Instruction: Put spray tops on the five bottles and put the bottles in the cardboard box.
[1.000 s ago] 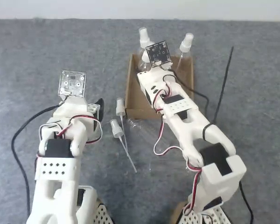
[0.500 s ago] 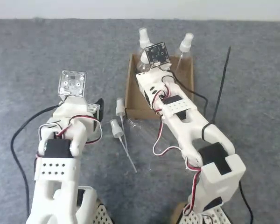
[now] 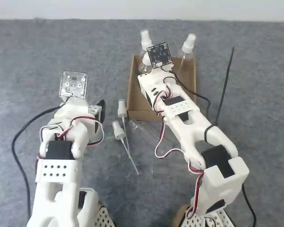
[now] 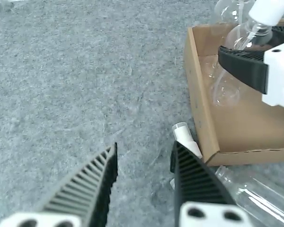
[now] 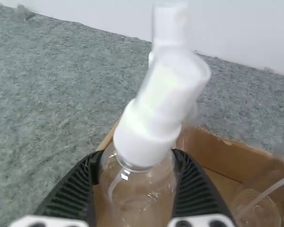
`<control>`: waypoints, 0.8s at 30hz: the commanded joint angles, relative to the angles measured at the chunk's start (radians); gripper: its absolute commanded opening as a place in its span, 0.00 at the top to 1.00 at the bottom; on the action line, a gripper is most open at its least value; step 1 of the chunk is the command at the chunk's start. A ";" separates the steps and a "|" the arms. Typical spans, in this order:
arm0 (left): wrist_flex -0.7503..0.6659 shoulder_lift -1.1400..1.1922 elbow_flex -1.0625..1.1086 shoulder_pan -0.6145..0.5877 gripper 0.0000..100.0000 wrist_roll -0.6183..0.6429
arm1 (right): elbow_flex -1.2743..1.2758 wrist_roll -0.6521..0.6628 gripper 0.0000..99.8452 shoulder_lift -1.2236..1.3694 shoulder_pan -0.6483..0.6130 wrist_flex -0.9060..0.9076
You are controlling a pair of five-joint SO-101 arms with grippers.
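Two white plastic arms on my feed: left arm (image 3: 61, 189) at seven o'clock, right arm (image 3: 189, 120) at five. Black motor blocks (image 3: 215, 156) sit in the joints, with red-white-black wires (image 3: 199, 187) looping between segments (one thick black cable (image 3: 13, 151) trails off the left). Left gripper (image 4: 144, 153) and right gripper (image 5: 135, 163) have black ribbed fingers (image 4: 92, 189) on white mounts (image 4: 199, 215). Square camera boards (image 3: 74, 85) cap both wrists.

2 spray tops (image 3: 121, 108) and 2 bottles (image 3: 144, 128) lie beside the cardboard box (image 3: 130, 90).
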 commanded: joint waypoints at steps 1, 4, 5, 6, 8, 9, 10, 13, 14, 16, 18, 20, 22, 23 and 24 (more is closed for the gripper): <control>-0.026 0.009 -0.054 0.000 0.83 0.008 | -0.034 -0.009 0.99 -0.030 -0.018 0.022; -0.026 0.009 -0.054 0.000 0.83 0.008 | -0.034 -0.009 0.99 -0.030 -0.018 0.022; -0.026 0.009 -0.054 0.000 0.83 0.008 | -0.034 -0.009 0.99 -0.030 -0.018 0.022; -0.026 0.009 -0.054 0.000 0.83 0.008 | -0.034 -0.009 0.99 -0.030 -0.018 0.022; -0.026 0.009 -0.054 0.000 0.83 0.008 | -0.034 -0.009 0.99 -0.030 -0.016 0.022; -0.026 0.009 -0.054 0.000 0.83 0.008 | -0.034 -0.009 0.99 -0.030 -0.016 0.022; -0.026 0.009 -0.054 0.000 0.83 0.008 | -0.034 -0.009 0.99 -0.030 -0.016 0.022; -0.026 0.009 -0.054 0.000 0.83 0.008 | -0.034 -0.009 0.99 -0.030 -0.018 0.022; -0.026 0.009 -0.054 0.000 0.83 0.008 | -0.034 -0.009 0.99 -0.030 -0.018 0.022; -0.026 0.009 -0.054 0.000 0.83 0.008 | -0.034 -0.009 0.96 -0.030 -0.018 0.022; -0.026 0.009 -0.054 0.000 0.83 0.008 | -0.034 -0.009 0.90 -0.030 -0.015 0.022; -0.026 0.009 -0.053 0.000 0.83 0.008 | -0.034 -0.009 0.86 -0.030 -0.015 0.022; -0.026 0.009 -0.053 0.000 0.83 0.008 | -0.034 -0.009 0.82 -0.030 -0.016 0.022; -0.026 0.009 -0.053 0.000 0.83 0.008 | -0.034 -0.009 0.81 -0.030 -0.018 0.022; -0.026 0.009 -0.053 0.000 0.83 0.008 | -0.034 -0.009 0.81 -0.030 -0.018 0.022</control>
